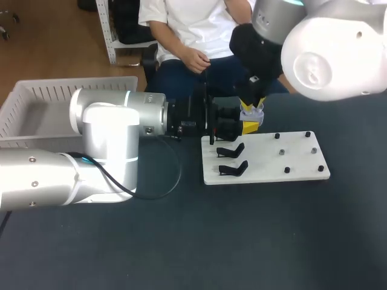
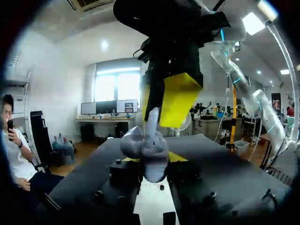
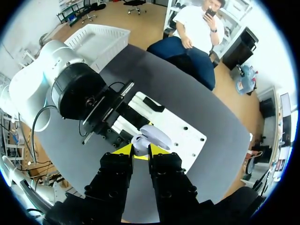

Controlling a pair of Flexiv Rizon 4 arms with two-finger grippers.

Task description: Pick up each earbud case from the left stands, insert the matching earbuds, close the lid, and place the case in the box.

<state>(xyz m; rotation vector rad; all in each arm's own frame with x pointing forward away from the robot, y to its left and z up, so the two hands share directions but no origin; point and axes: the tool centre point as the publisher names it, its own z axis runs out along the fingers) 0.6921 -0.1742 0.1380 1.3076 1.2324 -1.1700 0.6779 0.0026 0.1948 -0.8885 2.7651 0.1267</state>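
Lavender earbud case (image 2: pixel 149 152): lid open, held off the table, in the head view by the far edge of the white board (image 1: pixel 302 164), towards its left end. Left gripper (image 2: pixel 152 159) is clamped on it, one finger on each side of the body, the arm lying level from the left. The lid tilts back, away from the right gripper.

Right gripper (image 3: pixel 140 151) hangs straight above the case with its tips down, pinched together on a lavender earbud (image 2: pixel 153 123). The stem shows below the yellow tips. The earbud's lower end is at the case's open top; can't tell if it's seated.

Board lies flat on the dark table (image 1: pixel 242 241). Three black stands (image 1: pixel 233 169) sit on its left part, small black pegs (image 1: pixel 286 170) on its right. White basket (image 1: pixel 36 99) sits at the table's far left corner, well apart from the board.
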